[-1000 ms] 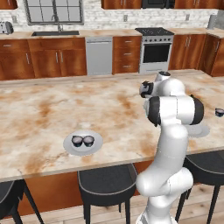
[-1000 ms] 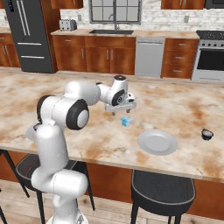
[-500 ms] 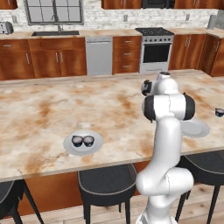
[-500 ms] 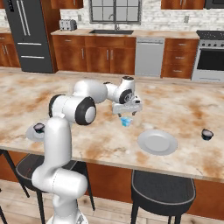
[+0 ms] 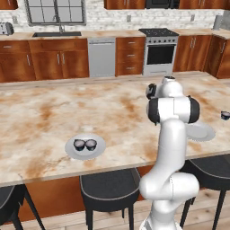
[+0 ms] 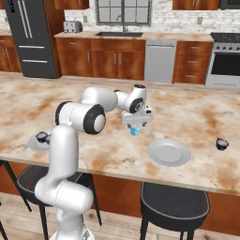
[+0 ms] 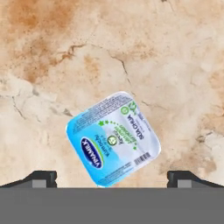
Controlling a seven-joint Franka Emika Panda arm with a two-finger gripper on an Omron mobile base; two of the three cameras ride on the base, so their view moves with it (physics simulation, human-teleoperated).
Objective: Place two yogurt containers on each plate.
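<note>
The gripper hangs directly above the light blue yogurt container with its jaws spread wide; the two fingertips stand well apart on either side of the cup, and nothing is held or touched. In the hand view the container sits between the tips, rotated at an angle to the line joining them.

Risk: because the boxy cup is skewed relative to the jaws, closing on it may catch two corners instead of two flat walls. That could twist the cup, push it sideways across the marble counter, or give a weak grip that slips during the lift. Descending too little would pinch only the lid rim.

The blue cup rests on the counter, near the empty plate. A dark cup stands farther off, well apart from that plate. The other plate already carries two dark cups, so that half of the task appears complete.
</note>
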